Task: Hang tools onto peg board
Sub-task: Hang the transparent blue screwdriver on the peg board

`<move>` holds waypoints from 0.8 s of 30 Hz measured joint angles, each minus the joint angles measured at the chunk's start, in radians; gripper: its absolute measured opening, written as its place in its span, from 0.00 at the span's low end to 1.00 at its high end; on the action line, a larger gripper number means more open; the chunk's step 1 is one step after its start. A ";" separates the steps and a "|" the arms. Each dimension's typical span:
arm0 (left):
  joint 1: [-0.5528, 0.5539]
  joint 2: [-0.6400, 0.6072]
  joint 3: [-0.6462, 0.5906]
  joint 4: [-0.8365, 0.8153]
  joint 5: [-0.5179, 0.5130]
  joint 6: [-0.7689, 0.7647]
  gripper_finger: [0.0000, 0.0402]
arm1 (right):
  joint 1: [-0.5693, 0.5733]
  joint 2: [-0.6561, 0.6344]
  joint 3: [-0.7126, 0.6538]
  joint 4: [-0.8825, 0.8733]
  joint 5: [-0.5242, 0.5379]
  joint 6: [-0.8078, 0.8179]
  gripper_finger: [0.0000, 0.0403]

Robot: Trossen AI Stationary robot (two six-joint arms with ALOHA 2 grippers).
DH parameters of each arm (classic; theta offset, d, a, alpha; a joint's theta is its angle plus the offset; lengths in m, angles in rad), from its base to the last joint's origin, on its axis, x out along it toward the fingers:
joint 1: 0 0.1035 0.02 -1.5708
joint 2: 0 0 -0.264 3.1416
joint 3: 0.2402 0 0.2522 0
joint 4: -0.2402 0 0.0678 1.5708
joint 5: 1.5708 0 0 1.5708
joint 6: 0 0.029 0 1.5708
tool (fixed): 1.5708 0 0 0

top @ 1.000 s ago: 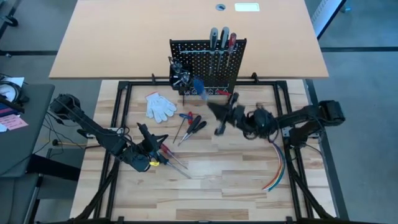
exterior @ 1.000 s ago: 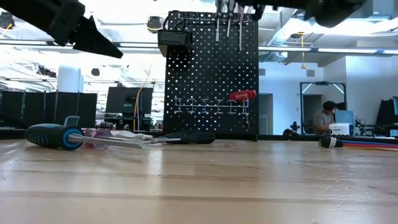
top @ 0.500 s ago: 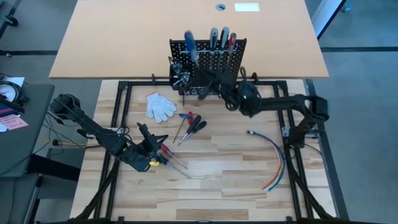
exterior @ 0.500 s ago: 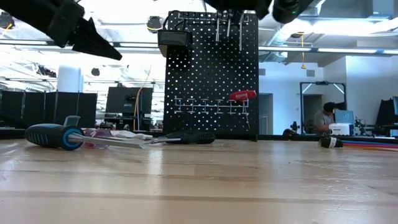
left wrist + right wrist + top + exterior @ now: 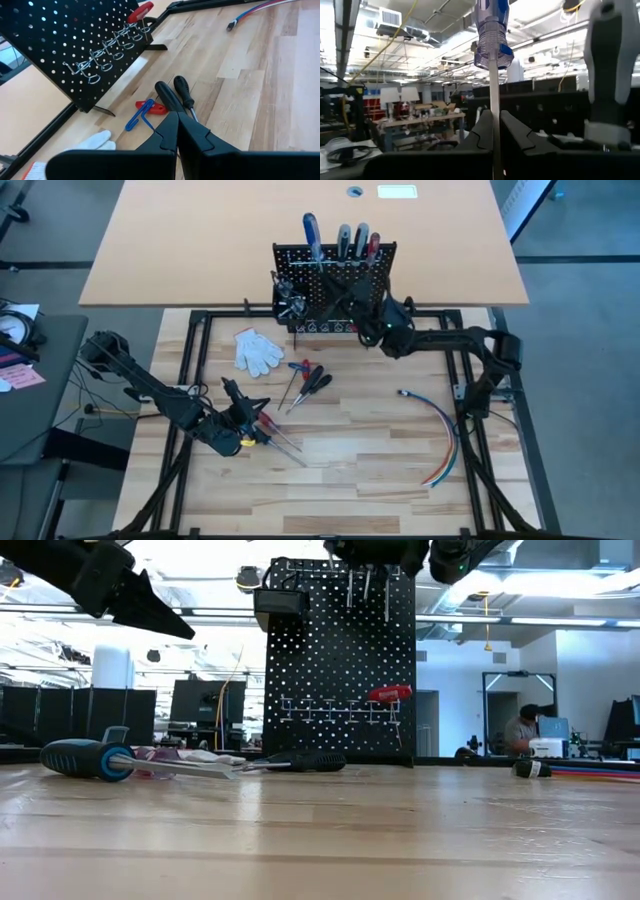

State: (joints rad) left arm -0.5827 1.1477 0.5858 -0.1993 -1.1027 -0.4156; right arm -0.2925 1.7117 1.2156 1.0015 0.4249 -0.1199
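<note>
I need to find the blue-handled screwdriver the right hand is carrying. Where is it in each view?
High view: blue-handled screwdriver stands at the top edge of the black perforated peg board, left of the grey handles.
Low view: not in the picture; above the frame.
Left wrist view: not in it.
Right wrist view: top centre, shaft between the right hand fingers.
Shared landmark: the peg board.

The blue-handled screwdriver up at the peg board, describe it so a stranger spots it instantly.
Find the black peg board at the table's far edge. Screwdriver handles stick up along its top; the blue-handled screwdriver is the leftmost, its shaft pinched by the right gripper.
</note>
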 joint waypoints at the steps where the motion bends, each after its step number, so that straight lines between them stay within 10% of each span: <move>1: 0.000 0.000 0.000 0.000 0.000 0.000 0.00 | 0.010 -0.004 0.000 0.009 0.013 -0.020 0.04; 11: 0.000 0.000 0.000 -0.004 0.007 0.000 0.00 | 0.117 -0.023 0.001 0.031 0.180 -0.200 0.04; 24: 0.000 0.000 0.000 -0.004 0.018 -0.014 0.00 | 0.033 -0.022 -0.009 -0.065 0.206 -0.004 0.04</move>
State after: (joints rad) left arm -0.5831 1.1477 0.5858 -0.2031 -1.0851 -0.4301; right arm -0.2595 1.6894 1.2068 0.9366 0.6312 -0.1244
